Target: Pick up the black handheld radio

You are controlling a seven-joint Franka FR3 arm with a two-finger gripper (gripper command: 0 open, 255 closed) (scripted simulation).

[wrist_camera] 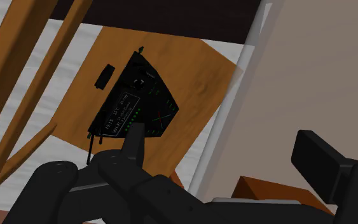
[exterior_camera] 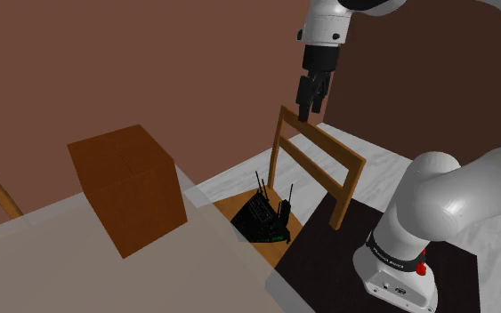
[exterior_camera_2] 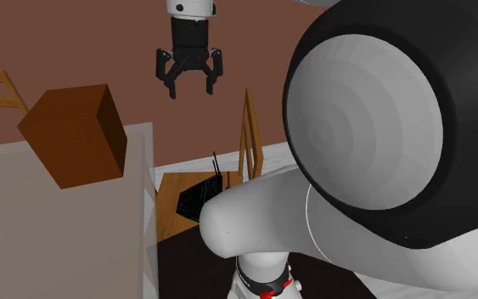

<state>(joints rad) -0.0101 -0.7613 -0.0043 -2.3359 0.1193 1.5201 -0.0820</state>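
Gripper (exterior_camera_2: 191, 89) wide open, empty, high above radio (exterior_camera: 262, 220) | risk: your descent may clip chair back (exterior_camera: 324, 136), jolting radio

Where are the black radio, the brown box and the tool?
black radio (wrist_camera: 136, 102), wrist view, top end.
brown box (exterior_camera: 137, 206), shoulder view, front face.
tool (exterior_camera_2: 191, 87), second exterior view, midway between open fingertips.

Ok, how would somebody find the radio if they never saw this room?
Find the wooden chair beside the pale table that carries a big brown box. On the chair's seat stands the radio: black and small, with one thin antenna sticking up, unlike the larger black router beside it, which has several antennas and green markings.
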